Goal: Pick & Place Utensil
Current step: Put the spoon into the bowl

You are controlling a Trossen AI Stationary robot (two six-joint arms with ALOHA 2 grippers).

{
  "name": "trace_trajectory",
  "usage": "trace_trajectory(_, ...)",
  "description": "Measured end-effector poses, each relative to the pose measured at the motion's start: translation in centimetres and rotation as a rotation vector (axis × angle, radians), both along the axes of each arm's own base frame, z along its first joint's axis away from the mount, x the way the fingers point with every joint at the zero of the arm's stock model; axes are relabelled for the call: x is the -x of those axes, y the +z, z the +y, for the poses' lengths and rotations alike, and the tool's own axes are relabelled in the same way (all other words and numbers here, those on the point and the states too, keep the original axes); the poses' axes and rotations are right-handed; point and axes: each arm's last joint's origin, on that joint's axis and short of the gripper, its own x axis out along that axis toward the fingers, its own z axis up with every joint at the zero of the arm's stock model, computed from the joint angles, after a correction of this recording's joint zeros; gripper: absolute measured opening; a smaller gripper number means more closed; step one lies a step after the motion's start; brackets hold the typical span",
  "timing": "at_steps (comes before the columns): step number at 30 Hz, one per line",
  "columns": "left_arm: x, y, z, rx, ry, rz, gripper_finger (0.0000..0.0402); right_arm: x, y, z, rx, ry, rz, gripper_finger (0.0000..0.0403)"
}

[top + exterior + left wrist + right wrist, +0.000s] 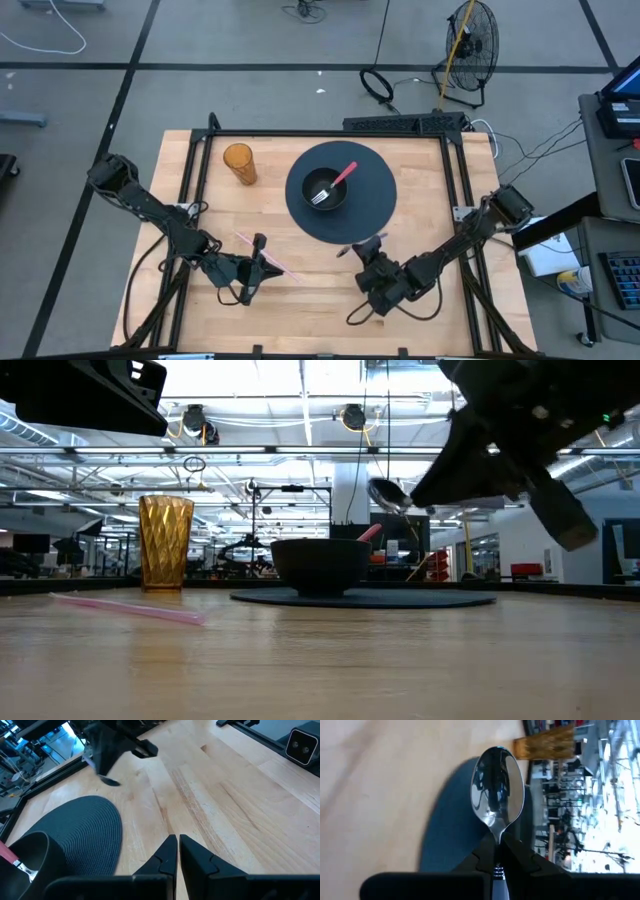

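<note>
You had no readable text, label, brand, number or sign anywhere in these views, on the table or beyond.

A hand (425, 495) holds a spoon (386, 493) in front of the black bowl (320, 565) beside an amber cup (165, 542).

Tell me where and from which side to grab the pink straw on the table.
Take the pink straw at its bare far-left half, coming straight down with the fingers across it. It lies flat and thin on the wood, slanting toward the near right, where the shut left tool overlaps it. The right tool holds a spoon.
</note>
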Motion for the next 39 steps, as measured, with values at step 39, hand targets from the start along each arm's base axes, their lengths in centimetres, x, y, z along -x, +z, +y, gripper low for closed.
trace_trajectory(39, -0.2, 0.0, 0.3, -0.015, 0.008, -0.005, 0.0026, -3.6, 6.8, -15.7, 0.000, -0.178, 0.049, 0.0015)
